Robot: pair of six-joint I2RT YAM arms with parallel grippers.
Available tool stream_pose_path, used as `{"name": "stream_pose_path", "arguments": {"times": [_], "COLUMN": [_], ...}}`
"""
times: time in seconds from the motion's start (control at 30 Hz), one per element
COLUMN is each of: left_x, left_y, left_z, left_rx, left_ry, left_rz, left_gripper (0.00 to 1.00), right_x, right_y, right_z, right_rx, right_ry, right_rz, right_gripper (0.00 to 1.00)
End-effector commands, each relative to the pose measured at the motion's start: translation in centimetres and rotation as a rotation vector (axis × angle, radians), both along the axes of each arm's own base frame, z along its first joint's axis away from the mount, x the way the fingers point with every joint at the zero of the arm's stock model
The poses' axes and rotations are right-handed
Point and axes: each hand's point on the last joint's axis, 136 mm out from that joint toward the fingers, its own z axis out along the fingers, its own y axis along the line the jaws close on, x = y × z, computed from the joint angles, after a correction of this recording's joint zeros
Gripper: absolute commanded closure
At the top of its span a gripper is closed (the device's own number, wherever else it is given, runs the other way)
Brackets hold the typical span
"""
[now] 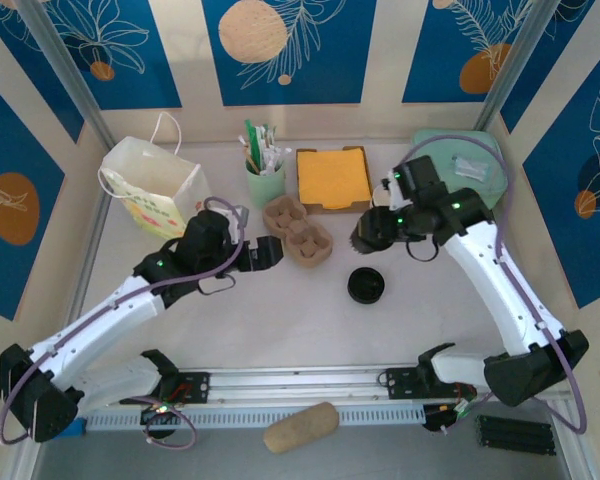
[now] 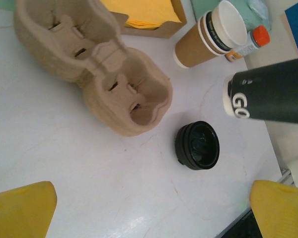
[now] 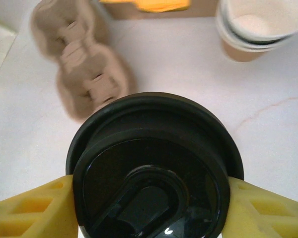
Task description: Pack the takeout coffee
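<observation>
The right gripper (image 3: 151, 210) clamps the takeout coffee cup (image 2: 270, 91) by its black lid, one yellow finger on each side of the rim, holding it off the desk (image 2: 79, 163). What matters is the pulp cup carrier (image 1: 298, 232). It lies just to the left of the held cup, with its long axis running away from the bases, and its wells look empty. The left gripper (image 1: 267, 252) stands wide with nothing in it, close against the carrier's other side. A loose black lid (image 2: 197, 145) sits on the desk nearby. The placing likely falls to the right arm.

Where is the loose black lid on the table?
In the top view, the loose black lid lies on the table right of centre, below-right of the cup carrier.
</observation>
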Motion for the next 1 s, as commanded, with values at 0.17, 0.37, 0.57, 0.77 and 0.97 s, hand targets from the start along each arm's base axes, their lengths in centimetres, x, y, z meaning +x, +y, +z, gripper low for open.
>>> {"name": "stream_pose_path", "arguments": {"times": [0.17, 0.37, 0.57, 0.77, 0.97], "left_x": [0.5, 0.9, 1.0, 1.0, 1.0], "left_y": [-3.8, -5.4, -6.6, -6.9, -7.2], "left_z": [1.3, 0.7, 0.0, -0.3, -0.5], "left_rx": [-0.013, -0.033, -0.047, -0.060, -0.063], "left_ry": [-0.065, -0.054, -0.041, -0.040, -0.040], "left_rz": [-0.110, -0.149, -0.178, -0.188, -0.196], "left_gripper": [0.01, 0.00, 0.01, 0.01, 0.00], "right_x": [0.6, 1.5, 2.0, 2.7, 3.4], "right_y": [-6.2, -8.6, -8.9, -9.2, -9.5], "right_z": [-3.3, -5.9, -7.9, -9.3, -10.6], "right_rx": [-0.034, -0.069, -0.096, -0.121, -0.116], "right_ry": [0.078, 0.146, 0.225, 0.278, 0.324], "right_rz": [-0.148, -0.219, -0.233, -0.242, -0.266], "right_gripper": [0.44, 0.44, 0.44, 0.44, 0.44]}}
